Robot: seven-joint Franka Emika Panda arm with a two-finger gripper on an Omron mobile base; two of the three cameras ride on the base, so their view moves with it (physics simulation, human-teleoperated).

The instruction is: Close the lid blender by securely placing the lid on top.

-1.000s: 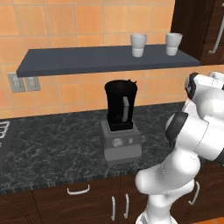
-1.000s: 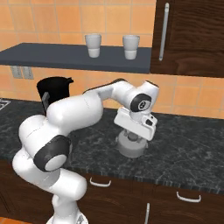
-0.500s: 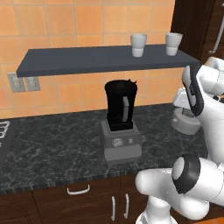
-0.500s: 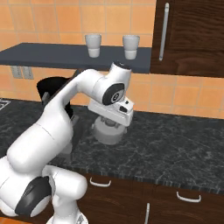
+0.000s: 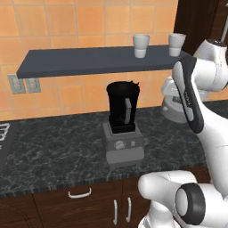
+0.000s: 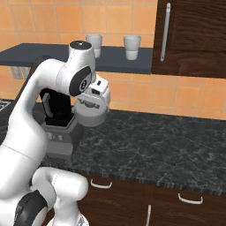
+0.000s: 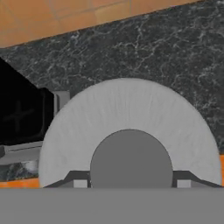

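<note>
Pincer: the pincer (image 7: 130, 183) is clamped on the knob of the lid (image 7: 127, 131); in the hand view its two dark tips sit on either side of that raised knob, with the round grey disc spreading out beyond them.
Lid position: the lid (image 6: 90, 112) hangs in the air under the hand, off the tabletop (image 6: 176, 150), up at about the level of the jar's top and to one side of it. In the left base view the lid (image 5: 171, 104) shows right of the blender, partly behind the white arm.
Blender: the blender (image 5: 122, 129) stands upright on the dark tabletop (image 5: 53, 147), black jar on a grey base with a round dial in front. Its mouth is open, nothing on it.
Lid versus jar: apart, not touching. In the hand view the black jar (image 7: 22, 116) lies at the left edge, off from the lid's centre, so the two are not lined up yet.
Done: the lid is picked up and carried close to the blender.
Left: by my reading, bring the lid squarely over the jar's mouth, lower it until it seats all round, then let go.
Progress: roughly past the middle; the grab and lift are over, the seating is not yet begun.
Surroundings: two white cups (image 5: 141, 45) stand on the shelf (image 5: 89, 60) above, away from the work.
</note>
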